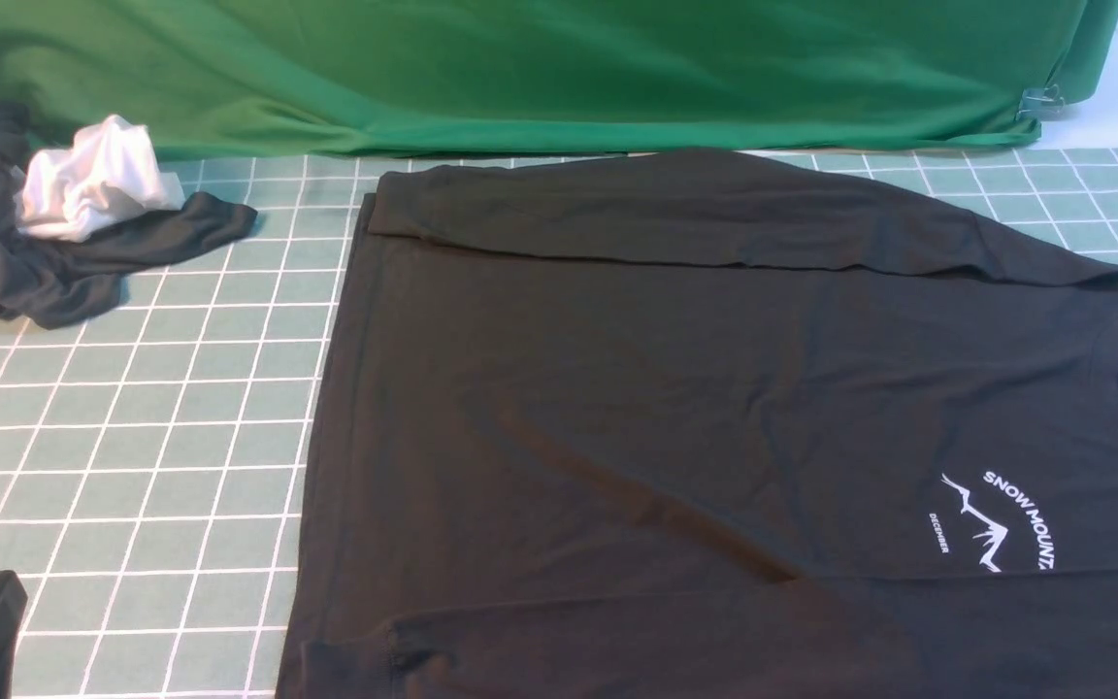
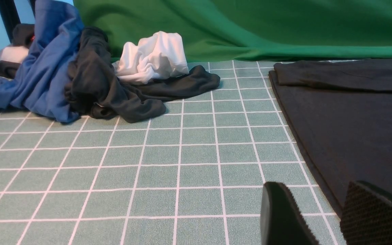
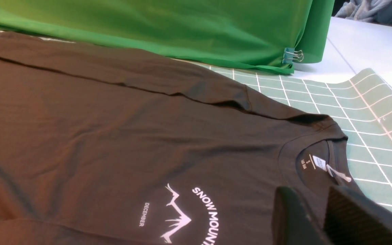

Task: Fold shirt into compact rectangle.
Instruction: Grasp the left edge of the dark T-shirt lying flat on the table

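- On the chest of the black shirt (image 1: pixel 666 388) we read "SNOW MOUNT" in white capitals, arched over a mountain drawing (image 1: pixel 981 529); the letters run off the picture's edge.
- Beside that drawing we read "DECEMBER" in smaller white capitals.
- Inside the neck we read a printed size mark (image 3: pixel 307 166), "S"; the tiny line beside it and the white tag (image 3: pixel 319 162) we cannot read.

Black shirt (image 1: pixel 675 408) spread flat on grid mat (image 1: pixel 132 437).
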Tool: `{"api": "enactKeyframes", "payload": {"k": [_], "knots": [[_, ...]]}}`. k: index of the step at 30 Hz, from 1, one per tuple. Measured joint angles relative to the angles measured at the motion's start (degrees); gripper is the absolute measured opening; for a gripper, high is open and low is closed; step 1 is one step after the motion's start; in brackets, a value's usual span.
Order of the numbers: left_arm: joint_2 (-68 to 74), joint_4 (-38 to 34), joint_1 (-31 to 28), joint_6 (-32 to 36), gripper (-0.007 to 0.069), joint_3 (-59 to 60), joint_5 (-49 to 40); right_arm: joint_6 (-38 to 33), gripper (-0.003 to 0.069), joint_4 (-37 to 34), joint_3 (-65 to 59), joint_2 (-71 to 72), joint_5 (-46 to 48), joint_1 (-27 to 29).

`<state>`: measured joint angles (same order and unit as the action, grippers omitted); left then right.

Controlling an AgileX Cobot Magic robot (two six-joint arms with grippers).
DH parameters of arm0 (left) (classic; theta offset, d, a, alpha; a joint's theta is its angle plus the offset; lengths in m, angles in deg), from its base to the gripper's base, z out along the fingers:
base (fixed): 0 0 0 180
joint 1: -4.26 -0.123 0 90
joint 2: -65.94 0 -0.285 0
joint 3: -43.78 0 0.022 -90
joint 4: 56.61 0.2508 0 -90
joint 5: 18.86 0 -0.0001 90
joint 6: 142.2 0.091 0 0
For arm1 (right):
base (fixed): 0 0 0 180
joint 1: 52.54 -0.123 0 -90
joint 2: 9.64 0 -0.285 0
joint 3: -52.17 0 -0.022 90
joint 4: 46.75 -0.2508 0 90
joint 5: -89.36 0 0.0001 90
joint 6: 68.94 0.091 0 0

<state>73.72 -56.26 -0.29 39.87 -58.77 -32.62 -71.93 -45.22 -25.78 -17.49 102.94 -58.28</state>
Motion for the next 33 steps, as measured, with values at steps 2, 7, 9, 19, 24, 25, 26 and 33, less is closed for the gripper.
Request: {"api": "enactKeyframes", "payload": {"k": [2,7,9,19,24,25,26,33], "knots": [[0.01,0.0,0.0,0.0,0.0238,0.0,0.0,0.0,0.0167,0.0,0.0,0.0,0.0,0.0],[0.0,0.0,0.0,0.0,0.0238,0.0,0.0,0.0,0.0181,0.0,0.0,0.0,-0.06,0.0],[0.01,0.0,0.0,0.0,0.0238,0.0,0.0,0.0,0.0184,0.0,0.0,0.0,-0.06,0.0],[0.01,0.43,0.0,0.0,0.0238,0.0,0.0,0.0,0.0212,0.0,0.0,0.0,-0.06,0.0],[0.0,0.94,0.0,0.0,0.0238,0.0,0.0,-0.06,0.0225,0.0,0.0,0.0,-0.73,0.0],[0.0,0.94,0.0,0.0,0.0238,0.0,0.0,-0.06,0.0225,0.0,0.0,0.0,-0.91,0.0],[0.01,-0.36,0.0,-0.64,0.0238,0.0,0.14,1.92,0.0228,-1.53,0.0,0.0,-2.72,0.0],[0.0,-36.39,0.0,-23.01,0.0238,0.0,1.25,30.34,0.0237,-12.89,0.0,0.0,-8.99,0.0]]}}
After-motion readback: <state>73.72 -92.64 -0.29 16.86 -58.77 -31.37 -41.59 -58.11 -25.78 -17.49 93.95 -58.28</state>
